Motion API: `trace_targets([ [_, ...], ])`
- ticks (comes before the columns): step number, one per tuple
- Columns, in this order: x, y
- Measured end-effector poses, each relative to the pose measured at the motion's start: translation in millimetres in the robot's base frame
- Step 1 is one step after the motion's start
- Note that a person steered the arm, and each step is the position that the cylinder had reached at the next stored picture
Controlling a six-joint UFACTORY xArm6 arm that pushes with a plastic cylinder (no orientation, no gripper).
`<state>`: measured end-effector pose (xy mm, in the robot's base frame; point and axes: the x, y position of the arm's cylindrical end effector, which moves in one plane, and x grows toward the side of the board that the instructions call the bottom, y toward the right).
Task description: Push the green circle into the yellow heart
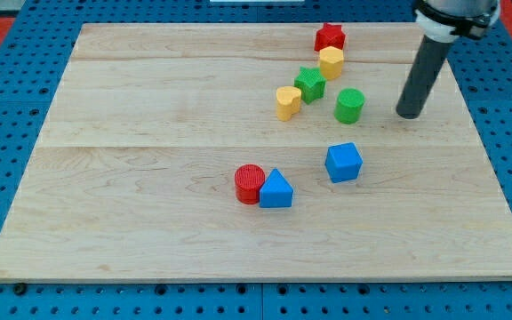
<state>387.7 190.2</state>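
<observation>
Nearest: red cylinder [249, 183] touching blue triangle [276, 189], lower centre | green circle [349, 105] upper right, yellow heart [287, 102] left of it | my tip [409, 114] right of circle; no claw | risk: off-centre push deflects circle into green star [309, 84]

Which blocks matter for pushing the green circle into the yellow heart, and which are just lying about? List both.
Job:
- green circle
- yellow heart, to the circle's left in the view
- my tip, to the circle's right in the view

Lying about:
- green star
- yellow block
- red star
- blue cube
- red circle
- blue triangle
</observation>
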Motion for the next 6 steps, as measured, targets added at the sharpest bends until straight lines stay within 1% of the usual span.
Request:
trace_targets([
  [1,-12,-63],
  [2,-12,-126],
  [3,-29,-66],
  [4,-73,-9],
  [5,-157,-5],
  [6,-170,-25],
])
